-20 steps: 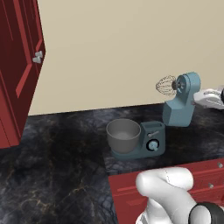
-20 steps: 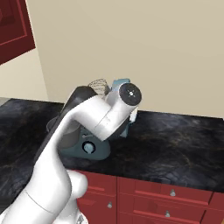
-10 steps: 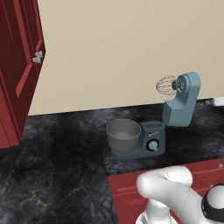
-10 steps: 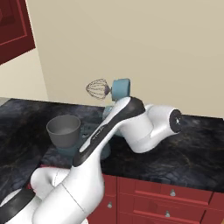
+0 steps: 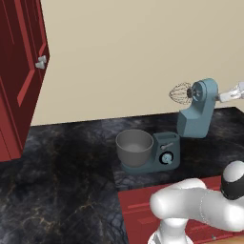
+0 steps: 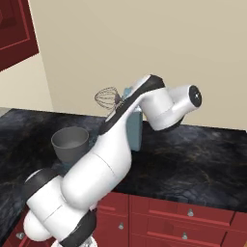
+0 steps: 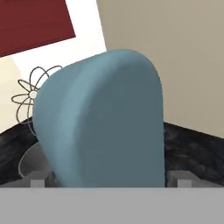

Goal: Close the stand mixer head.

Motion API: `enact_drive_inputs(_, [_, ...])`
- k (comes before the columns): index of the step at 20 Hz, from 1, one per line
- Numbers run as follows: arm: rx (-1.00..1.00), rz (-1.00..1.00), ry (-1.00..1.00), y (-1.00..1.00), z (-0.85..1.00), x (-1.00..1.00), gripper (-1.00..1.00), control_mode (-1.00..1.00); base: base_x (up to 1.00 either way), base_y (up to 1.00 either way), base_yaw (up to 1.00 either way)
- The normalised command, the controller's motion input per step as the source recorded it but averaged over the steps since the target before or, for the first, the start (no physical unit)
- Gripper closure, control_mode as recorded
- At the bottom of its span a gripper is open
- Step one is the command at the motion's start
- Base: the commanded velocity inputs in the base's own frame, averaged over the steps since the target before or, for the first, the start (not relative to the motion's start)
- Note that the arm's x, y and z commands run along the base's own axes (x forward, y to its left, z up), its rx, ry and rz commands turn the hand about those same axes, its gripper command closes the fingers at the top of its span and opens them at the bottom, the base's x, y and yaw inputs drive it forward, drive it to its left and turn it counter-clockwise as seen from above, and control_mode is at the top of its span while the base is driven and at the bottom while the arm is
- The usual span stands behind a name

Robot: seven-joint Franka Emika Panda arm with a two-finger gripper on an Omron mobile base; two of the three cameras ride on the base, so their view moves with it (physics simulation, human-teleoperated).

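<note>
One stand mixer head is seen, tipped up, with one wire whisk at its 9 o'clock. One grey bowl and one round dial are counted on the base. Two red doors are seen

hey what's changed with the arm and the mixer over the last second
The arm has swung over the counter, bringing the gripper in behind the raised mixer head; the fingertips now flank it. The head is tilted up as before, whisk in the air, bowl unmoved.
</note>
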Motion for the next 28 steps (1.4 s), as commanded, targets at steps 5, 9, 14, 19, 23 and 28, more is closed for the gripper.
enact_drive_inputs(5, [-0.24,0.14,-0.09,0.52,-0.02,0.89,-1.0,-1.0,0.0,0.0,0.0])
enact_drive_inputs(9, [-0.32,0.25,-0.16,1.0,-0.34,0.61,-1.0,-1.0,0.0,0.0,0.0])
enact_drive_inputs(14, [-0.23,0.23,-0.35,1.0,-0.57,0.31,-1.0,-1.0,0.0,0.0,0.0])
enact_drive_inputs(19, [-0.03,0.1,-0.43,1.0,-0.87,0.01,-1.0,-1.0,0.0,0.0,0.0])
enact_drive_inputs(23, [0.1,0.07,-0.26,1.0,-1.0,-0.08,-1.0,-1.0,0.0,0.0,0.0])
enact_drive_inputs(28, [-0.04,0.21,-0.1,1.0,-0.95,0.0,-1.0,-1.0,0.0,0.0,0.0])
